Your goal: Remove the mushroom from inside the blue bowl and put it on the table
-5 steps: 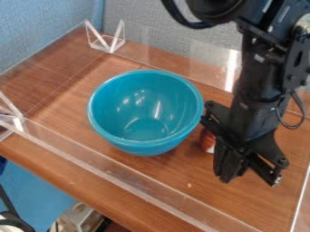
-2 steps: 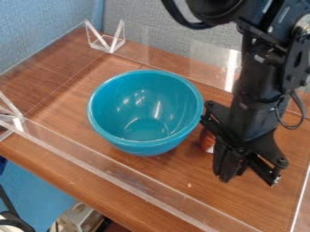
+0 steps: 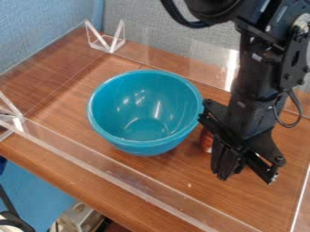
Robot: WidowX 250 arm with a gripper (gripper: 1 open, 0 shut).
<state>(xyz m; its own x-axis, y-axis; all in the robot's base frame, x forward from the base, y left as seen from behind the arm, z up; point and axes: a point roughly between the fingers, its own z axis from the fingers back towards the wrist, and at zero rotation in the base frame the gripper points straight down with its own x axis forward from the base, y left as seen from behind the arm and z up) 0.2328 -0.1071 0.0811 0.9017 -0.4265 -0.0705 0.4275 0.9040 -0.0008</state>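
Arm in from the upper right, gripper low and shut

I have my one arm [image 3: 260,77] reaching in from the upper right edge of the camera view, its black body filling much of that side. A dark cable [image 3: 184,16] loops off the upper part, and another curves down along the outer side. My gripper [image 3: 220,174] is at the lower end, pointing down, with its jaws shut. The linkages above it spread sideways, wider than the tips. I can't make out the pads at this size.

readable text: none | labels, brands: none legible | numbers: none | signs: none
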